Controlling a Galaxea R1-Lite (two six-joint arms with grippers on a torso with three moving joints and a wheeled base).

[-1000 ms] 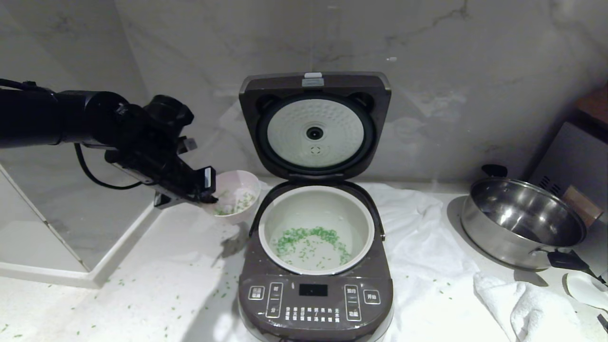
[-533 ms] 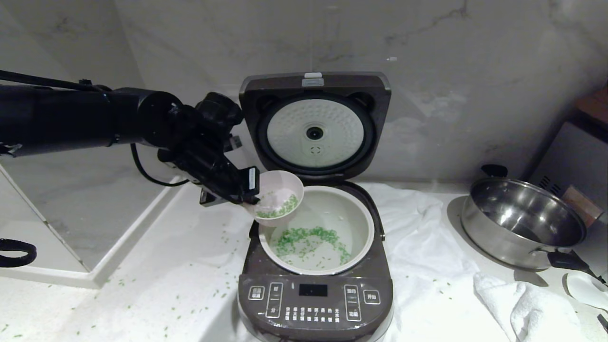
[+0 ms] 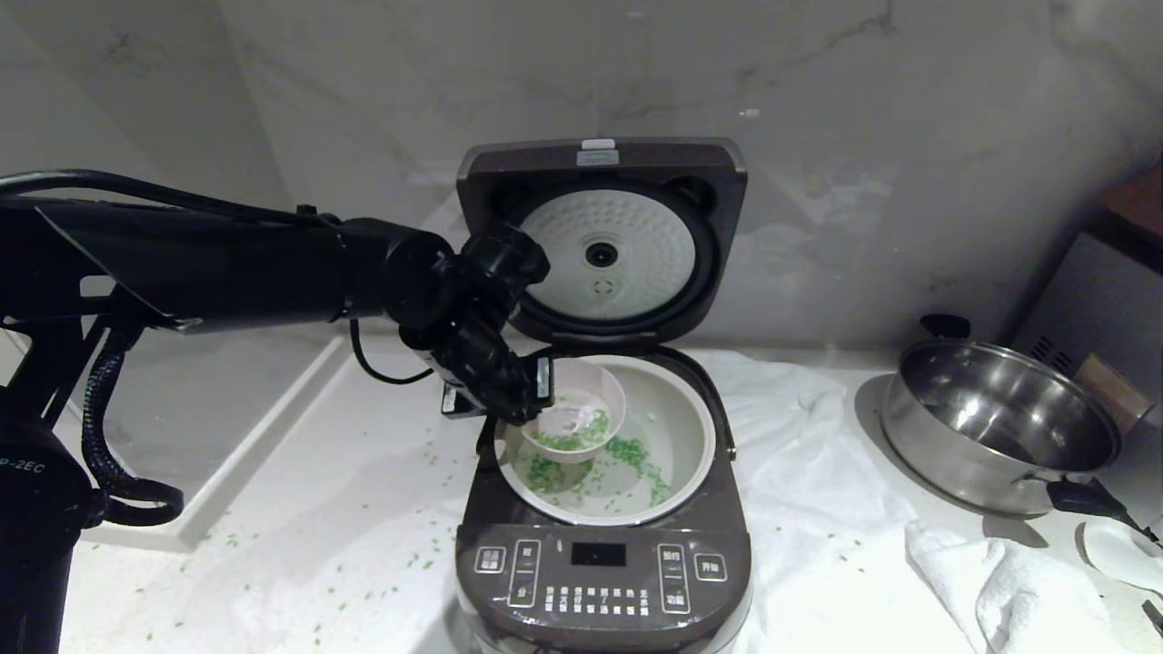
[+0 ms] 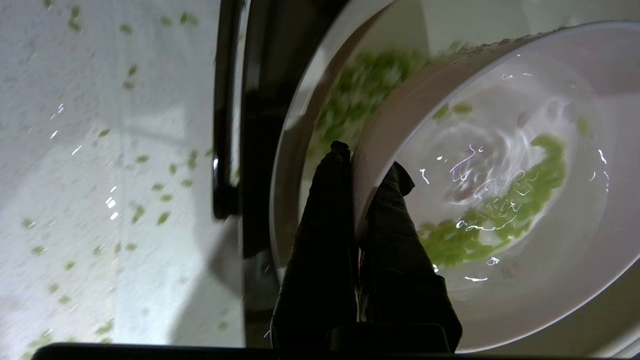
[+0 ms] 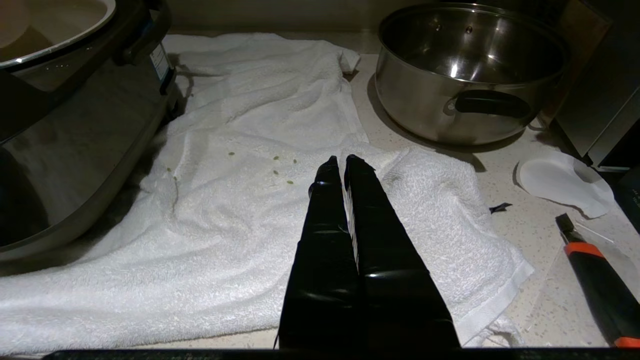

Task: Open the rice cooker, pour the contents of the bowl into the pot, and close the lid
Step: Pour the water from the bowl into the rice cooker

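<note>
Item: pouring step, bowl over pot.

Left claw [image 4: 362,165]: pinched tight on the rim of the bowl [image 3: 575,411], one finger outside the wall, one inside. It holds the bowl above the left rear part of the pot [image 3: 677,413], tilted slightly toward the front.

Contents [image 4: 492,220]: green bits in water, gathered in the low side of the bowl. More green bits already lie in the pot.

Rice cooker [image 3: 604,568]: on the table, lid [image 3: 602,238] standing upright behind the pot, inner plate facing forward.

Handling note: the bowl's lip looks to be inside the pot's rim, so a slow roll of the wrist should send the water and bits down into the pot. Keep the lip low and the grip firm; a wet rim held by one thin edge may slip. Wet bits will likely cling to the wall.

Obstructions: the raised lid stands just behind the arm.

Surroundings: scattered green bits [image 3: 350,595] on the table [image 3: 300,545]; white towel [image 5: 260,190] beside the cooker; steel pan [image 3: 995,422] well to the right.

Right claw [image 5: 337,160]: fingers pressed together, empty, parked above the towel.
</note>
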